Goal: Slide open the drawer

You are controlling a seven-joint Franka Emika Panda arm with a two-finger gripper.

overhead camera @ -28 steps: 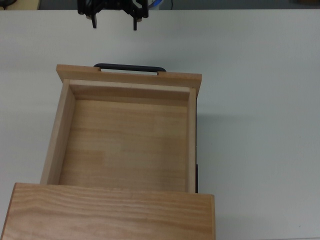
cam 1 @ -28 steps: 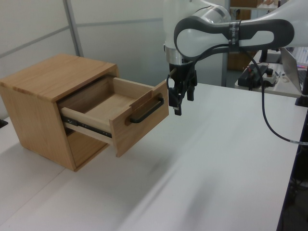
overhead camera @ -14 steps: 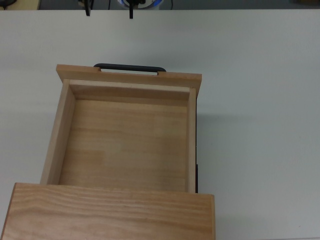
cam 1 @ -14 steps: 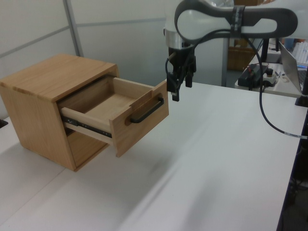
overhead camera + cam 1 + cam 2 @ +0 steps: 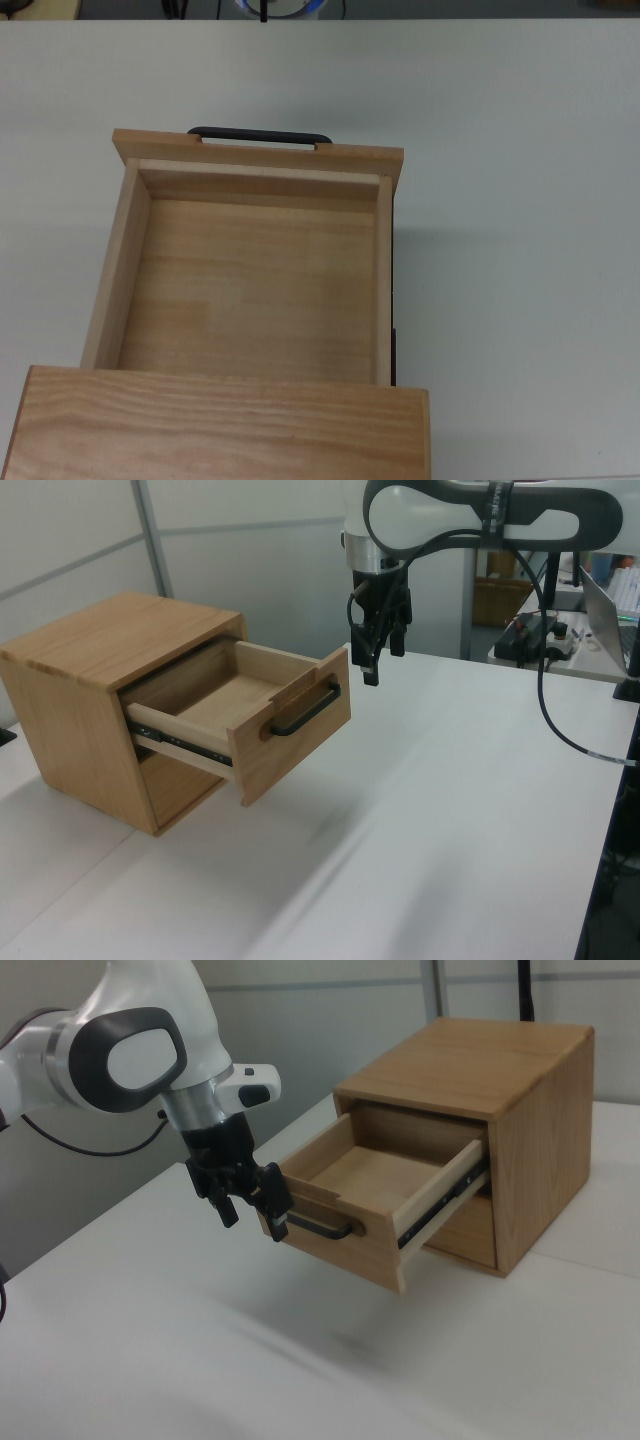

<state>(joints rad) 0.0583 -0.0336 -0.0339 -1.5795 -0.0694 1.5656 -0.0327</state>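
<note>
The light-wood drawer [image 5: 250, 285] stands pulled far out of its wooden cabinet [image 5: 95, 665], and its inside is empty. The black bar handle [image 5: 260, 134] sits on the drawer's front panel [image 5: 300, 725]. In the right view the drawer [image 5: 372, 1175] and its handle [image 5: 322, 1228] face the arm. My gripper [image 5: 380, 658] hangs open in the air just in front of and slightly above the handle, touching nothing. The right view has the gripper [image 5: 252, 1217] to the handle's left, with its fingers spread. It is almost out of the top view.
The cabinet top [image 5: 220, 425] fills the top view's lower edge. A white table [image 5: 450, 810] stretches around the cabinet. A black cable [image 5: 555, 715] hangs from the arm in the left view's right. Clutter and a laptop [image 5: 612, 605] stand at the left view's far right.
The gripper has risen almost straight up, leaving the top view almost entirely. The drawer has stayed at the same extension.
</note>
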